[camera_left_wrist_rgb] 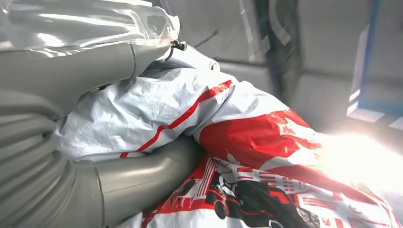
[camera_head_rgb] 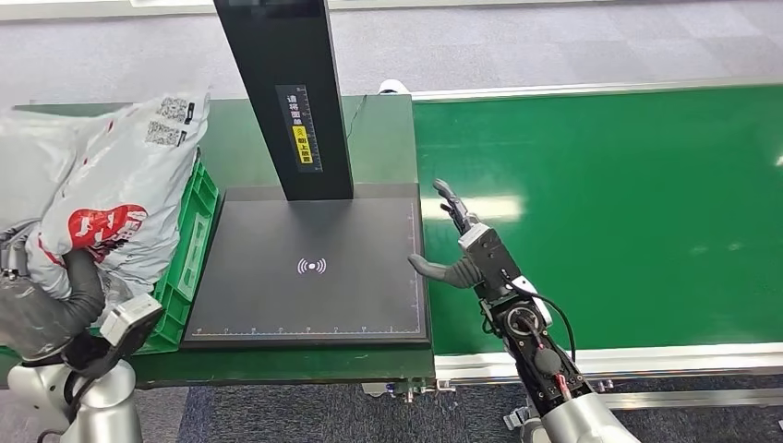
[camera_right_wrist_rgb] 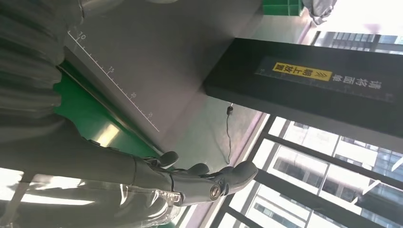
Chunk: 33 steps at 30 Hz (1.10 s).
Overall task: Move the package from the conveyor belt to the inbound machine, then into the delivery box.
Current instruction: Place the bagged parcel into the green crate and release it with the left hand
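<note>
I read ruler marks 10, 15 on the flat black scanner plate (camera_right_wrist_rgb: 142,52) — Chinese characters on the black upright post's (camera_head_rgb: 286,92) label (camera_head_rgb: 301,127) too.

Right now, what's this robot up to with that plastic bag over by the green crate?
The robot's left hand grips a grey plastic mailer package with red print, holding it over the green plastic delivery crate at the left of the table. The black flat scanning pad of the inbound machine has nothing on it, and the green conveyor belt beside it carries no package. The right hand holds nothing, fingers apart, near the belt's edge by the pad.
</note>
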### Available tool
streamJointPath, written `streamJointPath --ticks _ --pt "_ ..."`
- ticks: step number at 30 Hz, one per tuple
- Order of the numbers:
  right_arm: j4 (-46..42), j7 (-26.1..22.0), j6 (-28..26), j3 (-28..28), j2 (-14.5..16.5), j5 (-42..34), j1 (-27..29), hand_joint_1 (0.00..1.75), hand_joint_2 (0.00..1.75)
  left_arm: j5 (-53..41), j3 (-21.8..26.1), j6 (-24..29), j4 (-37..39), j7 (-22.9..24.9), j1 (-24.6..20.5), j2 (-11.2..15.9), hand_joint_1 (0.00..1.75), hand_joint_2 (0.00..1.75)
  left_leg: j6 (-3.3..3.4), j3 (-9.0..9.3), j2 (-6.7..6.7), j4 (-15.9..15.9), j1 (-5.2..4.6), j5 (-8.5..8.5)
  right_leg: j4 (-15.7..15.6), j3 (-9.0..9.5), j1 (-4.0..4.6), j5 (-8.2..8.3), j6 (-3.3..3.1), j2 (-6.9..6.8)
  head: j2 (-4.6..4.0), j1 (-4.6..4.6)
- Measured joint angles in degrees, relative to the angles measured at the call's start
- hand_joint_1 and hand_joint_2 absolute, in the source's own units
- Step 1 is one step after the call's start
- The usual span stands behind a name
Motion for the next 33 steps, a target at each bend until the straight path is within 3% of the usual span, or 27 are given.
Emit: streamJointPath --ticks 7,11,15,21,26,33 --pt "-0.3 0.3 -0.3 0.2 0.1 2.1 0.4 0.00 1.75 -0.8 11.7 0.0 8.1 1.1 -2.4 0.7 1.75 1.75 0.00 -0.02 -0.01 0.0 0.00 0.00 0.0 -0.01 0.00 -0.01 0.00 0.00 0.00 0.01" --pt "-0.4 0.5 -0.3 0.2 0.1 2.9 0.4 0.00 1.75 -6.3 14.4 0.0 12.2 7.5 -3.1 2.2 1.75 1.75 0.00 -0.01 -0.05 0.0 -0.01 0.00 0.0 -0.05 0.00 -0.01 0.00 0.00 0.00 0.01" --pt "-0.4 0.5 -0.1 0.2 0.1 3.2 0.4 0.00 1.75 -12.0 10.5 -0.1 18.6 20.1 -3.9 5.3 1.75 1.75 -0.01 0.03 -0.02 0.0 0.00 0.01 0.0 0.01 0.00 0.00 -0.01 0.00 0.00 0.00" --pt "-0.4 0.3 0.5 0.2 0.0 3.8 0.3 0.00 1.75 -15.3 4.5 -1.3 26.0 27.4 -5.3 8.9 1.75 1.75 -0.01 0.10 -0.07 0.0 0.00 0.01 0.0 0.11 0.00 0.00 -0.01 -0.01 0.00 0.01" --pt "-0.1 0.1 1.5 0.1 0.1 4.1 -0.5 0.00 1.75 -17.0 -1.4 -3.6 30.7 28.1 -6.1 11.2 1.75 1.75 0.00 0.14 -0.14 0.0 0.00 0.02 0.0 0.18 0.00 0.00 -0.01 -0.03 0.00 0.00" --pt "0.6 -0.1 2.1 0.1 0.1 4.1 -1.6 0.00 1.75 -15.0 -5.7 -6.7 33.2 26.9 -6.5 12.8 1.75 1.75 0.03 0.17 -0.28 0.0 -0.01 0.05 0.0 0.31 -0.01 -0.01 0.00 -0.24 0.00 0.00"
